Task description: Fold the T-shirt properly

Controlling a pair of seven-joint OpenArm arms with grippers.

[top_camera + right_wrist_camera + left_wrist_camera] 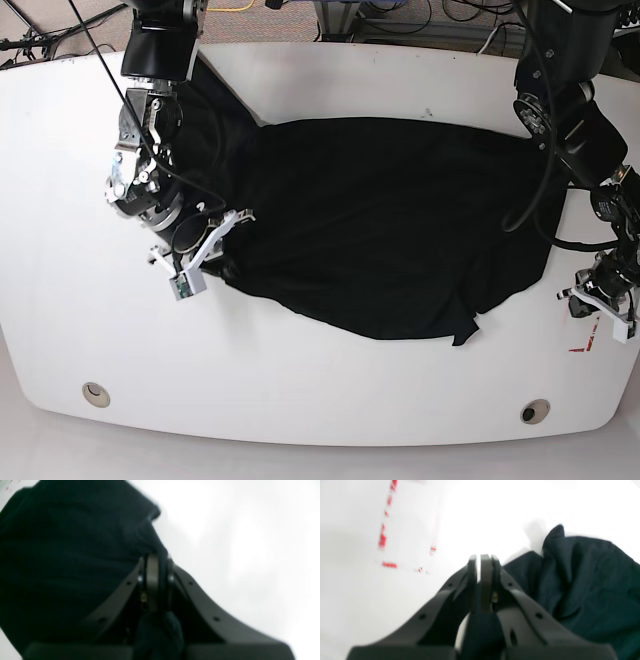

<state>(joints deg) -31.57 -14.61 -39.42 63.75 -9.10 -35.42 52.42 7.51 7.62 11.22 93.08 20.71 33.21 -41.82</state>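
Observation:
The black T-shirt (380, 220) lies spread and wrinkled across the middle of the white table (330, 395). My right gripper (232, 232) stands at the shirt's left edge. In the right wrist view this right gripper (156, 557) is shut on a fold of the T-shirt (62, 555), and cloth bunches between the finger bases. My left gripper (585, 290) is beside the shirt's right edge. In the left wrist view the left gripper (482, 557) is shut, dark cloth shows low between its fingers, and the T-shirt (590, 580) lies to the right.
Red tape marks (582, 347) sit on the table near my left gripper, and the same red tape marks (386, 537) show in the left wrist view. Two round holes (95, 393) (533, 411) lie near the front edge. Cables run behind the table's far edge.

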